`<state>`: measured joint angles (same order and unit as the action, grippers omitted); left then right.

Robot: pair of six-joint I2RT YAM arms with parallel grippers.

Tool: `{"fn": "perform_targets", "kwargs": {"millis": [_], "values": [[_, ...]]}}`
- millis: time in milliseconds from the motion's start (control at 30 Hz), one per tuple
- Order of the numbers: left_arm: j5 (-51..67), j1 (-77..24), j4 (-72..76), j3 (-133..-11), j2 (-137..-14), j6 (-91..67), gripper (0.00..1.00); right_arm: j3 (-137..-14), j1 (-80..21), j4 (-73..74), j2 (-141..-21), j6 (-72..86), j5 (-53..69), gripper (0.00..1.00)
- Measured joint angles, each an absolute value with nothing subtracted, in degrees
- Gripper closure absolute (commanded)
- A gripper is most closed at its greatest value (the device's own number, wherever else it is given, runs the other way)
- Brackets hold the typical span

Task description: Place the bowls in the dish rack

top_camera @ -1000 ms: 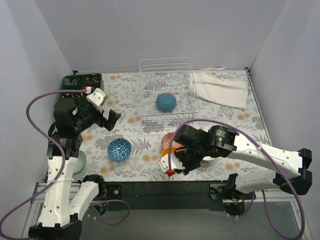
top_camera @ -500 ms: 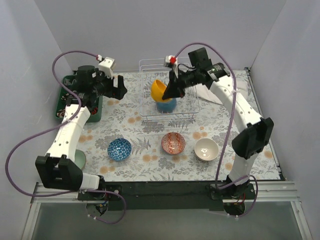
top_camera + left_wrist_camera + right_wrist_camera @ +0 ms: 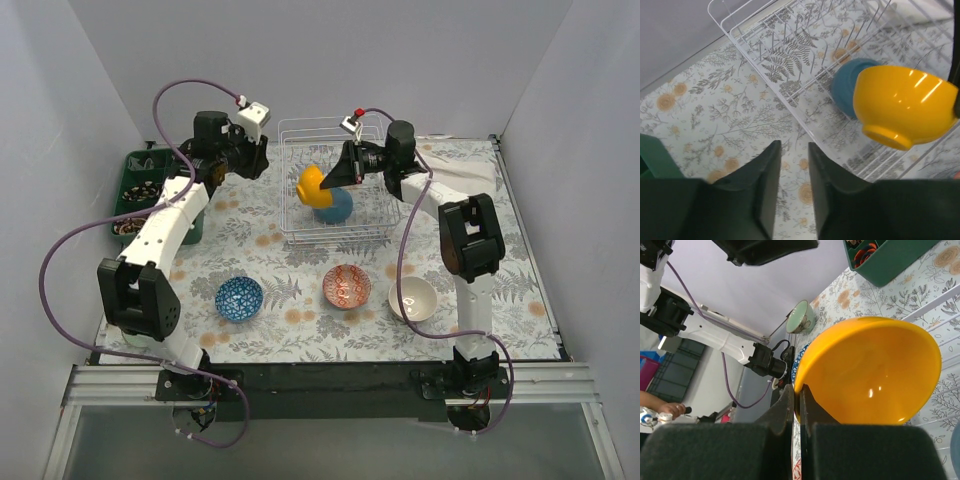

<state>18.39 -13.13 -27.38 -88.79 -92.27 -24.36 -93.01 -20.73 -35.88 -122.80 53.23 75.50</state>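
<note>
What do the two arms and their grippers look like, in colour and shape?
Both the left arm and the right arm have white links with black joints. A purple cable loops along each one. The left gripper and right gripper have dark, flat fingers. A small white box with a red spot sits on each wrist.

Glossy orange-yellow bowl (image 3: 311, 185) hangs tilted over the white wire dish rack (image 3: 362, 228), rim pinched in the right claw (image 3: 334, 178). A teal-blue bowl (image 3: 340, 207) sits inside it. The blue-patterned bowl (image 3: 239, 298), red-patterned bowl (image 3: 347, 286) and white bowl (image 3: 413, 298) sit upright out front.
</note>
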Motion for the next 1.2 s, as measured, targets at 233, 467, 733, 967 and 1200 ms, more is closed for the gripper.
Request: {"fn": "perform_targets", "kwargs": {"millis": [233,467,733,967,1200], "values": [[19.0,-14.2,-27.7,-89.3,-98.0,-22.4,1.00,-92.9,-20.7,-48.9,-125.9,62.2,75.2,0.99],[19.9,-15.2,-27.4,-85.8,-98.0,-21.6,1.00,-92.9,-20.8,-53.1,-130.8,64.1,75.8,0.99],[21.8,-17.1,-27.4,-81.6,-97.5,-17.8,1.00,-93.1,-20.8,-52.9,-135.0,64.3,76.7,0.99],[22.8,-19.9,-27.4,-80.4,-97.5,-15.8,1.00,-94.4,-20.8,-53.1,-137.1,64.2,77.3,0.99],[22.7,-22.5,-27.4,-79.1,-97.5,-13.7,1.00,-96.4,-20.7,-52.5,-139.6,64.1,77.9,0.99]]}}
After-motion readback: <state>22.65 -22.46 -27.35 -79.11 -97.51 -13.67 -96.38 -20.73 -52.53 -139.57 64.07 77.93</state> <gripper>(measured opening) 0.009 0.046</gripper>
